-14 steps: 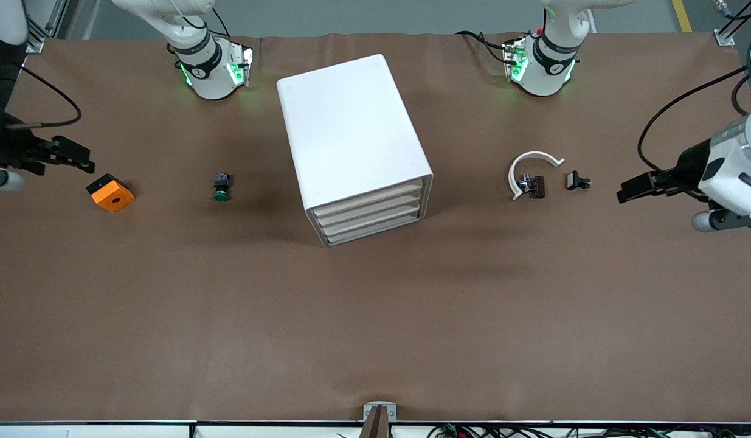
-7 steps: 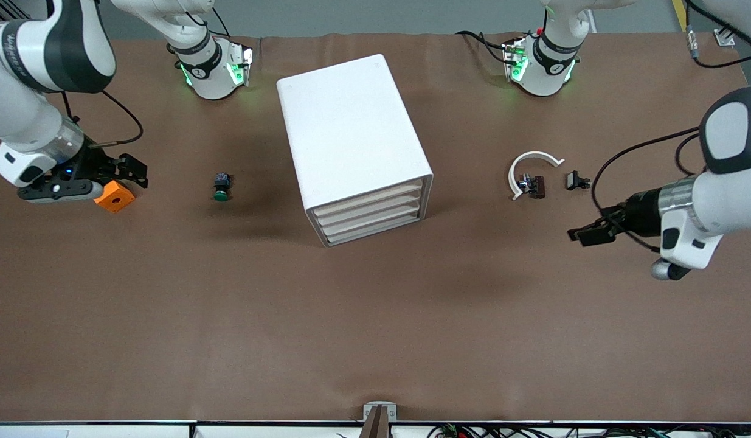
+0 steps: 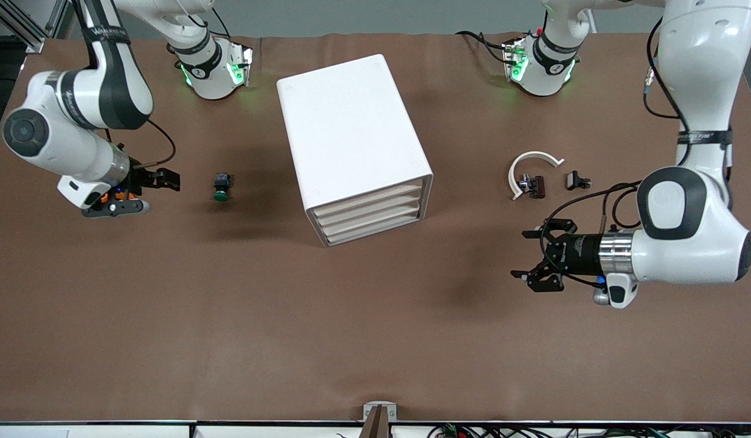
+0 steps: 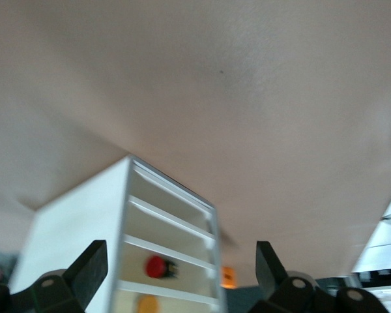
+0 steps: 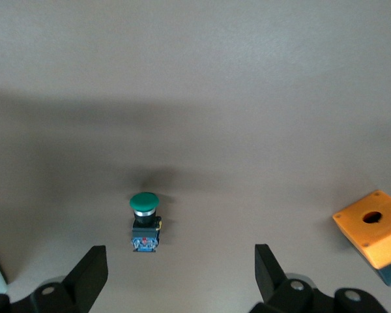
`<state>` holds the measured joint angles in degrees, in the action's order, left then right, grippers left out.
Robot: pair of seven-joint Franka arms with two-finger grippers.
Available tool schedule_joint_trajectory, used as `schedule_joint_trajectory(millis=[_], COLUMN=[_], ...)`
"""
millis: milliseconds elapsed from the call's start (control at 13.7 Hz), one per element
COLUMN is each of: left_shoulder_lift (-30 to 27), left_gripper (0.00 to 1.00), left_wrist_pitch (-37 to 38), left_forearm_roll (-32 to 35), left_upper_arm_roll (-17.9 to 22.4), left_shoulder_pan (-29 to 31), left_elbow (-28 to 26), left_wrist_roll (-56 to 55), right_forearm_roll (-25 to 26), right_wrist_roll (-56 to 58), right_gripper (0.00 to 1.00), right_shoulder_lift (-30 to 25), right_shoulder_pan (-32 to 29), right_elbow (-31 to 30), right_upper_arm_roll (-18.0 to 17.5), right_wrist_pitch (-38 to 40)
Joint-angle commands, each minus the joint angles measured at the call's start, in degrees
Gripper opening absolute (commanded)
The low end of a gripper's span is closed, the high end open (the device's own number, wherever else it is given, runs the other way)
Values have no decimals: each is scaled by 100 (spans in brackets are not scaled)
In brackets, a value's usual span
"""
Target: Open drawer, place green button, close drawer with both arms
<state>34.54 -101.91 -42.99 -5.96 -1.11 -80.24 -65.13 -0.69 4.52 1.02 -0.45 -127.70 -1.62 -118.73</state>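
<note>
Right wrist view gives you the button: round green cap, black body, lying on the table between the drawer unit and the right gripper. Both the right gripper and the left gripper are spread wide, holding nothing.

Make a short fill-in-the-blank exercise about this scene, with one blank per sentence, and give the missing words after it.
1. The cap of the button is ____.
2. The white drawer unit has all drawers ____.
3. The button lies toward the ____ arm's end of the table.
4. The left gripper and the right gripper are both ____.

Missing words: green; closed; right; open
</note>
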Motion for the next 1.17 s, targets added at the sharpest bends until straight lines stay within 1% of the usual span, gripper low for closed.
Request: schedule_joint_trajectory(millis=[0, 146, 219, 292, 438, 657, 730, 804, 877, 950, 1023, 1096], left_shoulder_lift=[385, 719, 886, 1027, 1300, 1485, 1520, 1546, 1555, 1556, 1564, 1599], left_gripper=[100, 100, 100, 100, 100, 100, 100, 97, 92, 90, 89, 86], left_wrist_pitch=[-337, -583, -759, -960, -1374, -1779, -1780, -1780, -1745, -1658, -1500, -1368], left_forearm_roll=[-586, -806, -1086, -1297, -1387, -1457, -1475, -1475, -1475, -1467, -1440, -1388], left_upper_arm_roll=[-11, -19, -19, -11, -11, -37, -28, -28, -11, 7, 24, 68], left_shoulder_pan=[-64, -161, -274, -380, -652, -1056, -1188, -1294, -1460, -1575, -1646, -1847], left_elbow=[210, 473, 631, 763, 1018, 1063, 1150, 1160, 1160, 1160, 1160, 1160], left_wrist_roll=[-919, -1229, -1465, -1719, -2229, -2818, -3108, -3459, -3758, -3961, -4111, -4269], right_forearm_roll=[-54, -54, -54, -54, -54, -54, -72, -246, -430, -554, -581, -582], right_wrist_roll=[-432, -662, -802, -900, -935, -1094, -1120, -1129, -1129, -1129, -1129, -1129], right_gripper=[100, 100, 100, 100, 100, 100, 100, 100, 100, 100, 100, 100], right_shoulder_lift=[4, 65, 152, 275, 416, 618, 706, 785, 838, 908, 953, 1049], right_shoulder_pan=[98, 265, 274, 326, 335, 353, 353, 370, 492, 598, 651, 704], right_elbow=[-481, -895, -1044, -1116, -1221, -1336, -1353, -1362, -1362, -1362, -1362, -1362], right_upper_arm_roll=[12, 12, 4, 12, 4, 4, 4, 4, 4, 4, 4, 4], right_wrist_pitch=[-613, -1298, -1571, -1687, -1723, -1723, -1732, -1732, -1732, -1741, -1811, -1890])
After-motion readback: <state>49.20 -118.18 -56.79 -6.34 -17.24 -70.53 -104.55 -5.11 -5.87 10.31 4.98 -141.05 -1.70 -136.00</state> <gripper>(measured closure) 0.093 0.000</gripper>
